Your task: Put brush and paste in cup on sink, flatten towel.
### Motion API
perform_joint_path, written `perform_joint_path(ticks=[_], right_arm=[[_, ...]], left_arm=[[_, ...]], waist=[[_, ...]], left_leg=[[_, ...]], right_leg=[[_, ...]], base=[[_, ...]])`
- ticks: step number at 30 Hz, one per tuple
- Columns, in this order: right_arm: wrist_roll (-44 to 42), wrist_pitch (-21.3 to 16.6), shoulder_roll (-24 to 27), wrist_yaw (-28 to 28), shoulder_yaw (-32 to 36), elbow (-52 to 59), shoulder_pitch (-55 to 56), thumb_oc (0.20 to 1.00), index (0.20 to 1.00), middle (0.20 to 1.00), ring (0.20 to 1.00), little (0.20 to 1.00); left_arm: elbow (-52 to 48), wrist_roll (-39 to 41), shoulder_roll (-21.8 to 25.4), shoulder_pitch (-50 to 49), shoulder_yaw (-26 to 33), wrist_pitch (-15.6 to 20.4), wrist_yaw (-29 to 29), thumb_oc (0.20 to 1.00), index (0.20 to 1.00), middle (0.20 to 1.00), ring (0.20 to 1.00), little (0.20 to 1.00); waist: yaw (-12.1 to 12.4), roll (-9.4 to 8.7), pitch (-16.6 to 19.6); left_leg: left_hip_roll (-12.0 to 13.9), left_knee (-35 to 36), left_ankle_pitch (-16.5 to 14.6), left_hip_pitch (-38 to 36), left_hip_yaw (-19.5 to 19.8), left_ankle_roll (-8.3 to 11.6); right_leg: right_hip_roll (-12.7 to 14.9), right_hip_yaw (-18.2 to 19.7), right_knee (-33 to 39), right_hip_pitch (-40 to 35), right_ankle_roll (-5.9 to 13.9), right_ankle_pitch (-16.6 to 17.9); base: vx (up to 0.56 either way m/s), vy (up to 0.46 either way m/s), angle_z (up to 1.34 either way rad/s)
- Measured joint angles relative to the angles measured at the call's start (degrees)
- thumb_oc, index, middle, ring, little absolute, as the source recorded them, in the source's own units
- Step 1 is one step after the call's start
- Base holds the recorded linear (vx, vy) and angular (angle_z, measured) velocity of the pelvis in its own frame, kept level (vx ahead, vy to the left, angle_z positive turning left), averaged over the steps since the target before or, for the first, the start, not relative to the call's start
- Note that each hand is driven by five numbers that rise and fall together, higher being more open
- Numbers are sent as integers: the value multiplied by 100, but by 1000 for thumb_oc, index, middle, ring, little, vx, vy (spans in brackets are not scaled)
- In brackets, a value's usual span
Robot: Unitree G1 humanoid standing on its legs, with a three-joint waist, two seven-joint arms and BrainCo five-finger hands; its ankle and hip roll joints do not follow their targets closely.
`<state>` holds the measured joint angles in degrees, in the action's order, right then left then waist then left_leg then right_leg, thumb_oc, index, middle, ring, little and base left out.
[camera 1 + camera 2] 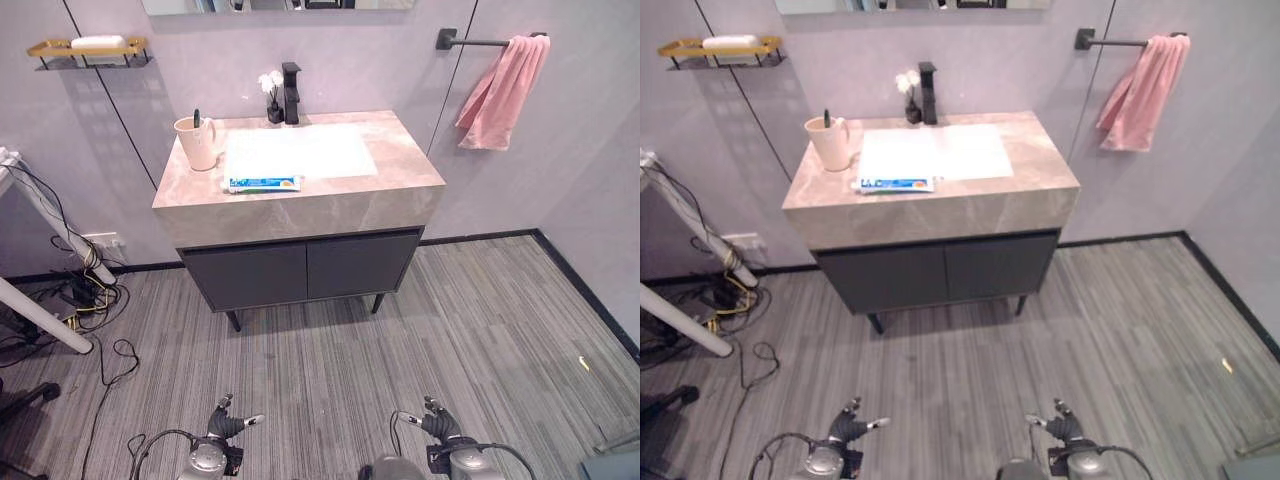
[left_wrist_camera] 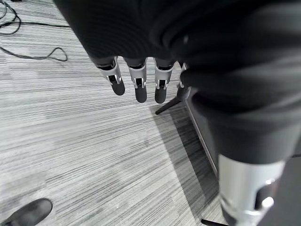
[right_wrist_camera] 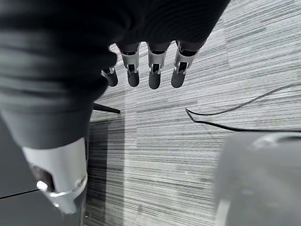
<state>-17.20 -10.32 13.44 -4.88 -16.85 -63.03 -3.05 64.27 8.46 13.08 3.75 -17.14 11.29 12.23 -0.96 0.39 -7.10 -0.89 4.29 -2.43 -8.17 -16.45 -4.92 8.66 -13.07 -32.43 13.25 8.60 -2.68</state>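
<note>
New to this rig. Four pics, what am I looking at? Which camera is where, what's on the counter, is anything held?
It is a two-legged humanoid robot standing before a bathroom sink. Two pictures come from the two eyes of its head camera, looking down. The other two come from cameras on its wrists, looking along each hand at the floor.

The left hand and right hand hang low, fingers relaxed, holding nothing.

On the counter lies a toothpaste tube near the front edge. A cup stands at the counter's left, with a dark toothbrush already in it. A pink towel hangs bunched on the wall bar at the right.
</note>
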Motion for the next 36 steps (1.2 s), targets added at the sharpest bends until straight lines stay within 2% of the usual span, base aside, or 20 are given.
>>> perform_joint_path(ticks=[3,5,8,10,11,12,15,18,20,22,24,25,26,28,29,30,31,33,35,36], right_arm=[[-3,4,-19,-3,-4,-33,11,1000,1000,1000,1000,1000],[-6,3,-26,-19,-5,-33,16,1000,1000,1000,1000,1000],[-4,4,-74,-32,-9,-29,19,1000,1000,1000,1000,1000],[2,5,-115,-32,-11,-29,21,1000,1000,1000,1000,1000],[6,5,-119,-30,-7,-34,65,1000,1000,1000,1000,1000],[7,8,-89,-30,-5,-38,101,1000,1000,1000,1000,1000],[19,13,50,-23,-19,-5,109,1000,1000,1000,1000,1000],[188,13,207,-8,-16,210,25,1000,1000,1000,1000,1000],[237,12,285,-9,-18,270,-6,1000,1000,1000,1000,1000],[245,4,325,-13,-67,332,-30,1000,1000,1000,1000,1000],[393,10,342,-19,-290,278,-104,1000,1000,1000,1000,1000],[463,4,342,-29,-360,283,-108,1000,1000,1000,1000,1000],[506,7,344,-50,-354,277,-89,1000,1000,1000,1000,1000],[576,16,341,-115,-356,178,-70,1000,1000,1000,1000,1000],[598,20,342,-121,-359,174,-58,1000,1000,1000,1000,1000],[688,10,313,-135,-401,148,-67,1000,1000,1000,1000,1000],[706,9,313,-132,-396,148,-62,1000,1000,1000,1000,1000],[765,0,339,-138,-466,115,-115,1000,1000,1000,1000,1000],[843,18,340,-130,-466,24,-126,1000,1000,1000,1000,1000],[902,19,340,-129,-474,24,-78,1000,1000,1000,1000,1000]], left_arm=[[187,0,-6,-18,22,-25,-8,1000,1000,1000,1000,1000],[360,4,-8,9,26,-29,-6,1000,1000,1000,1000,1000],[462,88,-19,-35,86,-28,-7,1000,1000,1000,1000,1000],[460,285,-21,-68,115,-26,-8,1000,1000,1000,1000,1000],[459,293,-45,-81,128,-28,-12,1000,1000,1000,1000,1000],[454,294,-115,-108,132,-28,-13,1000,1000,1000,1000,1000],[460,406,-329,-131,131,-22,-32,1000,1000,1000,1000,1000],[524,463,-316,104,243,-19,-82,1000,1000,1000,1000,1000],[565,468,-298,233,282,-21,-114,1000,1000,1000,1000,1000],[495,469,-285,261,276,-23,-122,1000,1000,1000,1000,1000],[413,465,-262,282,280,-21,-127,1000,1000,1000,1000,1000],[408,462,-259,282,279,-27,-131,1000,1000,1000,1000,1000],[380,458,-257,333,266,-25,-132,1000,1000,1000,1000,1000],[254,450,-243,409,254,-16,-124,1000,1000,1000,1000,1000],[229,451,-232,415,248,-17,-120,1000,1000,1000,1000,1000],[245,447,-195,379,243,-18,-117,1000,1000,1000,1000,1000],[245,448,-185,381,245,-19,-112,1000,1000,1000,1000,1000],[235,447,-213,394,238,-5,-107,1000,1000,1000,1000,1000],[213,447,-212,417,246,-3,-108,1000,1000,1000,1000,1000],[211,447,-209,298,259,-4,-109,1000,1000,1000,1000,1000]], waist=[[-10,-109,-17],[-49,-189,25],[-159,-289,79],[-159,-377,138],[-209,-394,164],[-237,-281,173],[-264,119,355],[-301,76,353],[-301,-104,333],[-256,-197,264],[-235,-332,105],[-262,-352,86],[-303,-422,28],[-278,-467,-50],[-270,-444,-69],[-225,-382,-81],[-200,-349,-93],[-140,-212,-71],[-101,-149,-104],[-55,-69,-83]], left_leg=[[-89,101,-14,16,15,3],[-128,94,-29,67,37,16],[-130,84,-117,-33,91,44],[-142,84,-253,-178,148,279],[-94,90,-361,-298,231,374],[37,91,-418,-395,324,455],[522,34,-478,-476,409,644],[776,-781,-398,-135,766,867],[855,-2178,-214,493,889,1297],[983,-3524,218,1253,1042,1795],[1079,-3970,355,1544,914,1782],[1134,-3839,310,1617,777,1708],[1209,-3182,232,1637,308,1571],[1092,-1556,214,1598,-20,1487],[1088,-1172,242,1632,-18,1471],[1163,-204,437,1615,0,1514],[1232,32,613,1637,-6,1456],[1558,-19,1032,2254,24,1578],[1682,23,1154,2329,19,1513],[1714,27,1229,2147,29,1393]], right_leg=[[65,311,577,226,15,5],[150,336,1648,275,135,121],[233,288,2571,285,171,653],[301,119,2956,216,185,966],[272,127,2994,78,30,1348],[148,106,2985,-18,-121,1388],[-322,-91,2915,-189,-565,1072],[-483,-233,2974,-366,-616,784],[-464,-287,3309,-690,-609,730],[-522,-325,3348,-782,-907,625],[-515,-355,3358,-859,-1135,647],[-511,-377,3409,-902,-1144,620],[-510,-476,3552,-1006,-1184,578],[-533,-500,3735,-1120,-1176,537],[-574,-476,3737,-1152,-1157,535],[-689,-411,3737,-1241,-986,409],[-754,-412,3736,-1295,-1022,427],[-811,-264,3768,-1360,-930,233],[-826,-99,3744,-1449,-914,211],[-787,68,3735,-1630,-753,188]], base=[[185,-91,-3],[214,-81,6],[283,-80,14],[263,-67,16],[339,-107,30],[194,-68,32],[329,-136,10],[286,-197,13],[199,-222,14],[177,-185,1],[192,-27,-2],[359,45,27],[198,55,41],[380,173,28],[431,227,-13],[197,104,-31],[335,174,-51],[434,216,-43],[290,146,-50],[259,153,-80]])
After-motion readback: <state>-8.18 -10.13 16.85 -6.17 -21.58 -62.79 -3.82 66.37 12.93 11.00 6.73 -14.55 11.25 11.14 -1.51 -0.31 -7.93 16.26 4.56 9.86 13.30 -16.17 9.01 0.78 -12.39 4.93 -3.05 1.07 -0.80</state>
